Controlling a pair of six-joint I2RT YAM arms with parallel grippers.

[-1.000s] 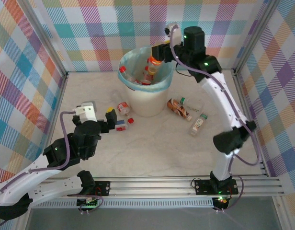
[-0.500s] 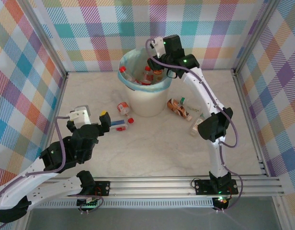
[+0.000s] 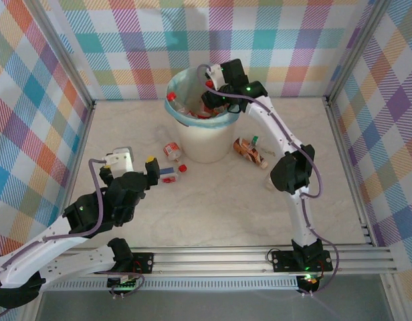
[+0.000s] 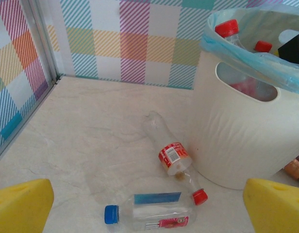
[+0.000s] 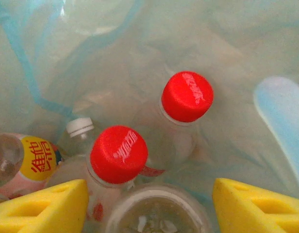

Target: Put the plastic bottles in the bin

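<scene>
Several bottles point(image 5: 187, 97) already sit in the bin point(image 3: 202, 144), mid-table toward the far edge. The right gripper point(image 5: 149, 208) hangs in its mouth, pads apart around a clear bottle point(image 5: 154, 216); I cannot tell if they grip it. The left gripper point(image 4: 148, 204) gapes wide over two bottles point(image 4: 174, 158) lying left of the bin, and others point(image 3: 249, 150) lie to its right, so work remains. The table point(image 3: 213, 207) is pale and marbled, enclosed by plaid walls point(image 3: 126, 47).

The round cream-white plastic bin point(image 3: 204, 142) is lined with a light blue bag point(image 4: 246, 53). Red caps are shown on two clear plastic bottles point(image 5: 187, 96). A blue cap is borne by a clear bottle point(image 4: 149, 213) on the pale marbled counter point(image 4: 91, 121). The walls point(image 3: 126, 40) are checked in pastel plaid.
</scene>
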